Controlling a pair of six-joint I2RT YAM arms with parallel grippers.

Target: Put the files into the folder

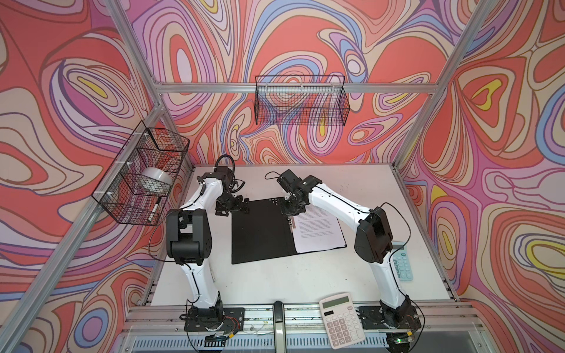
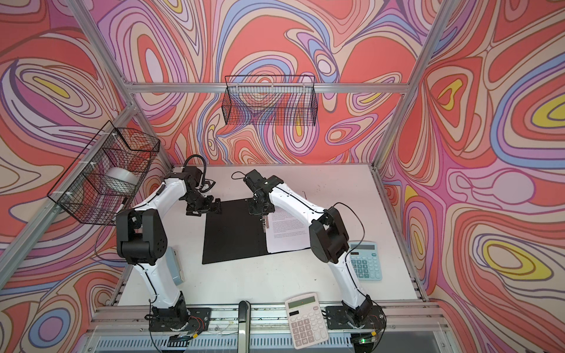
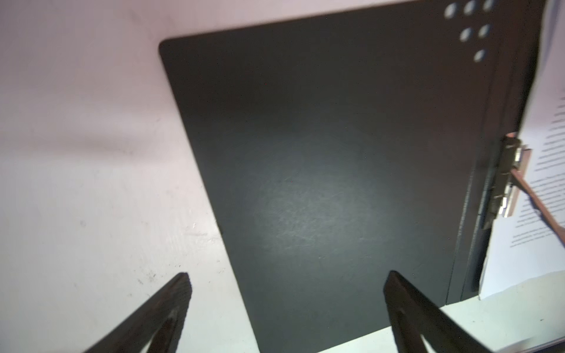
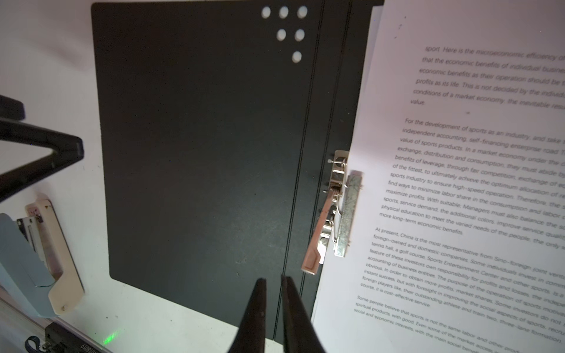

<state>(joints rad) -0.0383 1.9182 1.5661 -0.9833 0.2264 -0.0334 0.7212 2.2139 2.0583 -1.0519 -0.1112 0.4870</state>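
Where swirl-patterned walls (image 1: 305, 45) enclose the white table (image 1: 275, 281), the folder (image 1: 260, 232) lies open.
Jaws: left gripper (image 3: 287, 278) spread wide, empty; right gripper (image 4: 273, 279) nearly closed, empty.

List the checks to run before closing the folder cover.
1. Folder lying open: ok.
2. Printed sheets on its right half: ok.
3. Metal clip bar on the sheets' edge: ok; locked: cannot tell.
4. Left jaws open, straddling the left cover edge: ok.
5. Right jaws shut, empty, over the spine, probably in the cover's path: not ok.
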